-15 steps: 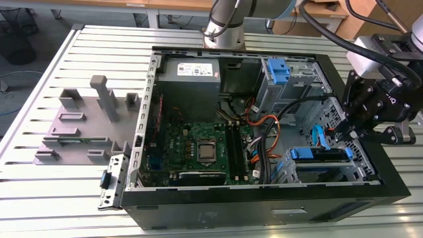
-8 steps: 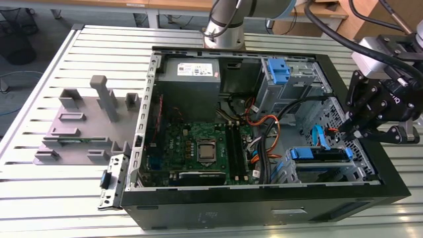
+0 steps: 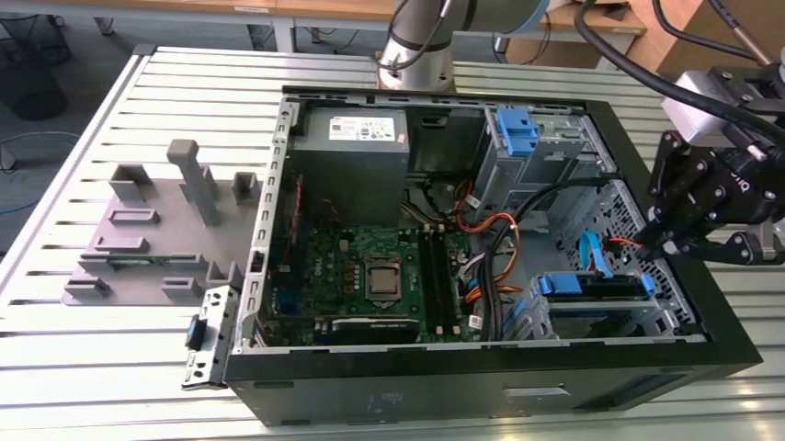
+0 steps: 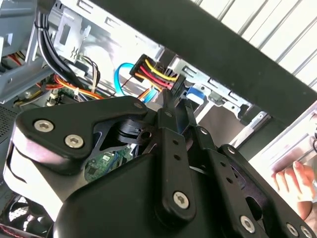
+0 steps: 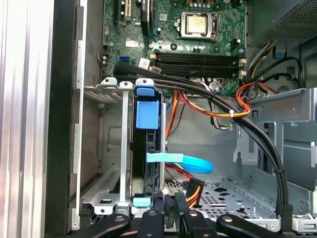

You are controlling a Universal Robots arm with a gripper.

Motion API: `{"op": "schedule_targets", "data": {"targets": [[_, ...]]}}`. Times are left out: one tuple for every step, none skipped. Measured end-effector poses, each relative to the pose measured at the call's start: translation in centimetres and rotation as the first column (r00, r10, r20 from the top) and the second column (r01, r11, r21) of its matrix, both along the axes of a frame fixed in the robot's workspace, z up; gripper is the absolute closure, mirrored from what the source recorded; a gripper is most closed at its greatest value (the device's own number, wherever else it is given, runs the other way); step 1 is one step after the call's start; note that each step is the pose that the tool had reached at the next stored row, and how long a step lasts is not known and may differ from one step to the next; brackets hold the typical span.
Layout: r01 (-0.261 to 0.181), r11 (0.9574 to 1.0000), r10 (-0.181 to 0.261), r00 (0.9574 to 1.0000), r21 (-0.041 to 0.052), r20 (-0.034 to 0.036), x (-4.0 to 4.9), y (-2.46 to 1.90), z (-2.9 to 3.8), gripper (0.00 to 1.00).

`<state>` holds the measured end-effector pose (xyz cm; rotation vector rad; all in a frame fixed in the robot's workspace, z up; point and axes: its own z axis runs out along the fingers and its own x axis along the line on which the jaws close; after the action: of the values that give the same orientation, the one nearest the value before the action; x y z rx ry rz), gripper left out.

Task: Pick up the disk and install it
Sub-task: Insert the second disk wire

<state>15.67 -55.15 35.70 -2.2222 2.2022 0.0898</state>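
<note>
Disk [image 5: 144, 163] in blue caddy: we find it seated upright in the metal drive cage [image 5: 111, 148] at the near right corner of the open computer case [image 3: 491, 367], a blue cable [image 5: 190, 162] leading off just beside it. Claw [image 3: 668, 241]: it hovers over the case's right edge, above that cage; its fingers [image 4: 171, 106] look drawn close together and appear to grip nothing, though the angle is poor. Case lies on the slatted desk [image 3: 184, 92].

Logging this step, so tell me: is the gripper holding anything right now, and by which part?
Nothing seems held. The gripper has its jaws together and empty, just off the end of the disk, which sits in its bay.
</note>
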Motion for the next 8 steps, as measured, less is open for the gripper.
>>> {"op": "schedule_targets", "data": {"targets": [[0.0, 1.0, 0.0, 1.0, 0.0, 0.0, 0.13, 0.01, -0.04, 0.76], [0.0, 1.0, 0.0, 1.0, 0.0001, 0.0, 0.25, 0.02, -0.08, 0.76], [0.0, 1.0, 0.0, 1.0, 0.0001, -0.0001, 0.42, 0.02, -0.24, 0.76], [0.0, 1.0, 0.0, 1.0, -0.0004, 0.0, 0.45, 0.02, -0.47, 0.76], [0.0, 1.0, 0.0, 1.0, -0.001, 0.0, 0.45, 0.02, -0.56, 0.76], [0.0, 1.0, 0.0, 1.0, -0.0014, 0.0, 0.45, 0.02, -0.64, 0.76], [0.0, 1.0, 0.0, 1.0, -0.0017, 0.0, 0.46, 0.02, -0.7, 0.76], [0.0, 1.0, 0.0, 1.0, -0.0019, 0.0, 0.46, 0.02, -0.7, 0.76]]}}
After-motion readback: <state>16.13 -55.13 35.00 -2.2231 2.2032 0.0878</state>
